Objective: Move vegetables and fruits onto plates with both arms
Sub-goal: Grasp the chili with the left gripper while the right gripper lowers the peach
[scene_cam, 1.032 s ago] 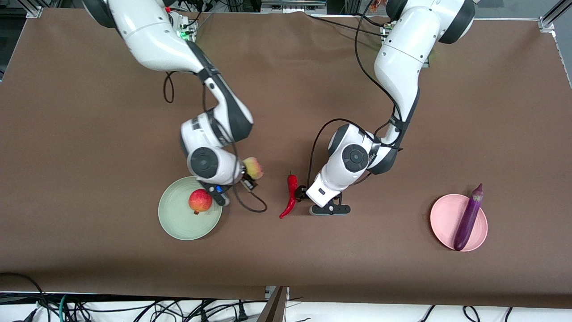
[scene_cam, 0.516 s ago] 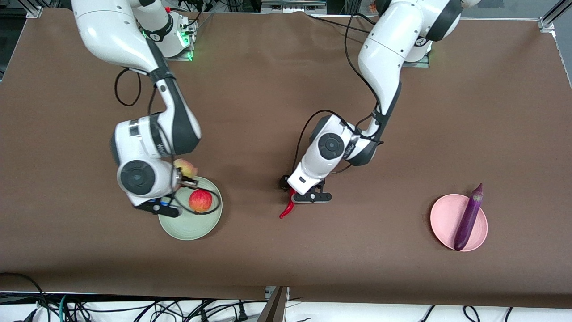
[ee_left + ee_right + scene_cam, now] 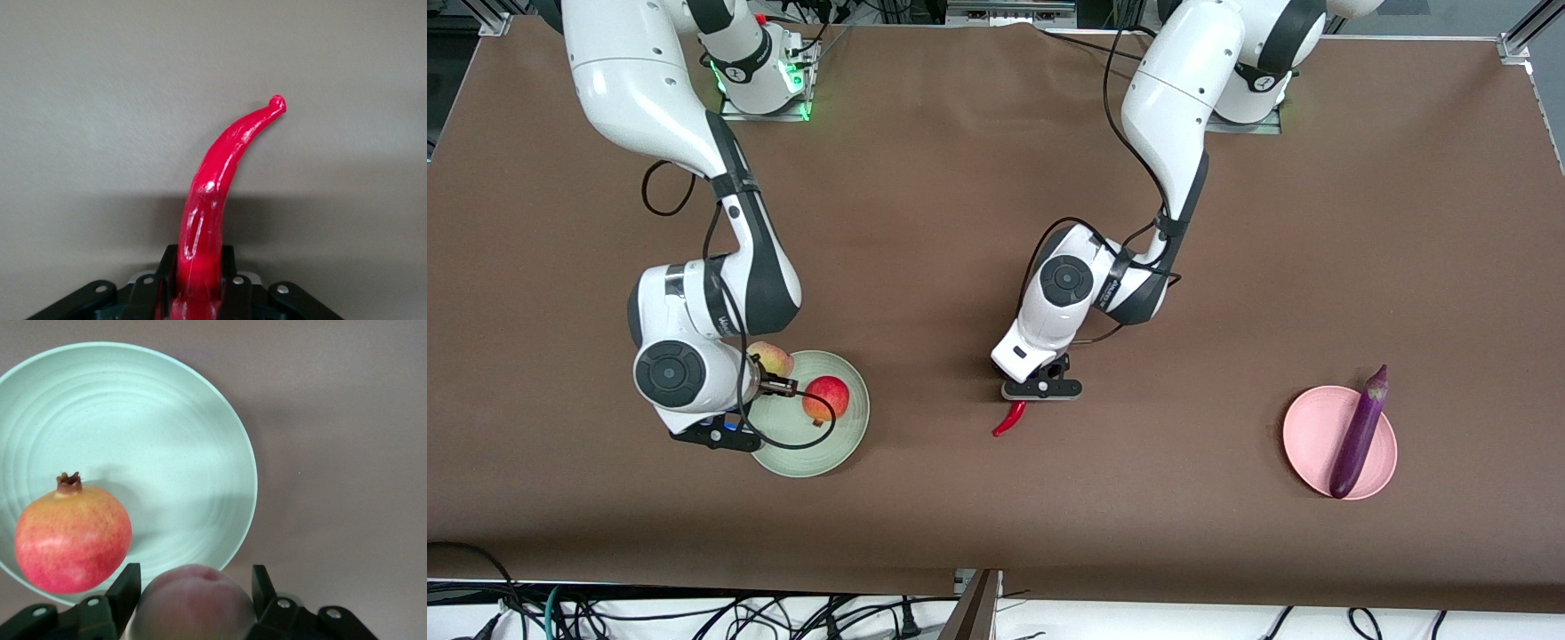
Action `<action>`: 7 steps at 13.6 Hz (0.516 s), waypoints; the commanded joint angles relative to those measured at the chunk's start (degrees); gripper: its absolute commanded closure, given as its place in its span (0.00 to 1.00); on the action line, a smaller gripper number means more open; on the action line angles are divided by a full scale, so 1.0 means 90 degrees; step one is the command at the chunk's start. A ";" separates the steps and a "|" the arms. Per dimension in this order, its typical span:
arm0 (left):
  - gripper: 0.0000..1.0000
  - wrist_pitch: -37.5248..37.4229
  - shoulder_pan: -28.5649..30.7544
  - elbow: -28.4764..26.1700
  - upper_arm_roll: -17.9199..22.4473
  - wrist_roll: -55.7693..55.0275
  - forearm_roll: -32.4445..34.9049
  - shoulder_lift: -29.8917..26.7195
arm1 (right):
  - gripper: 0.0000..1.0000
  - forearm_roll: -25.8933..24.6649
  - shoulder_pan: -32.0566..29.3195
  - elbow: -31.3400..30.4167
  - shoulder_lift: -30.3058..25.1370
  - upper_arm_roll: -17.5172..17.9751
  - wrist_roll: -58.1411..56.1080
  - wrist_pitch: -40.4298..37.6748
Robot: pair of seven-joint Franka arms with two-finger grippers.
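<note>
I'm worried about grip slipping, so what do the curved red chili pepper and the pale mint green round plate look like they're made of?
The curved red chili pepper looks like moulded plastic: very glossy, with bright highlights and a waxy, uneven skin. The pale mint green round plate looks matte, possibly ceramic or melamine: soft, dull sheen and faint concentric rings. Neither material is certain from looks alone.

chili pepper [image 3: 212, 193] showing glossy, wet-looking red skin | mint green plate [image 3: 200, 453] looking matte, faintly ridged | pomegranate [image 3: 73, 539] showing dull, finely speckled rind | peach [image 3: 193, 603] appearing soft matte | eggplant [image 3: 1359, 434] gleaming purple | pink plate [image 3: 1303, 436] looking matte | tabletop [image 3: 960, 178] looking matte brown
</note>
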 commanded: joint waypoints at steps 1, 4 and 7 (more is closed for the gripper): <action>1.00 -0.0222 0.0238 0.0022 0.0325 0.0319 0.0101 -0.0238 | 0.01 -0.0080 -0.0146 -0.0006 -0.0097 0.0036 -0.0086 0.0005; 1.00 -0.1224 0.0999 0.0003 0.0374 0.1848 0.0101 -0.0570 | 0.01 -0.0070 -0.0146 0.0004 -0.0184 0.0036 -0.0105 -0.0082; 1.00 -0.2135 0.2090 -0.0085 0.0550 0.3929 0.0033 -0.0931 | 0.01 0.0309 -0.0195 0.0014 -0.0427 0.0006 -0.0076 -0.0199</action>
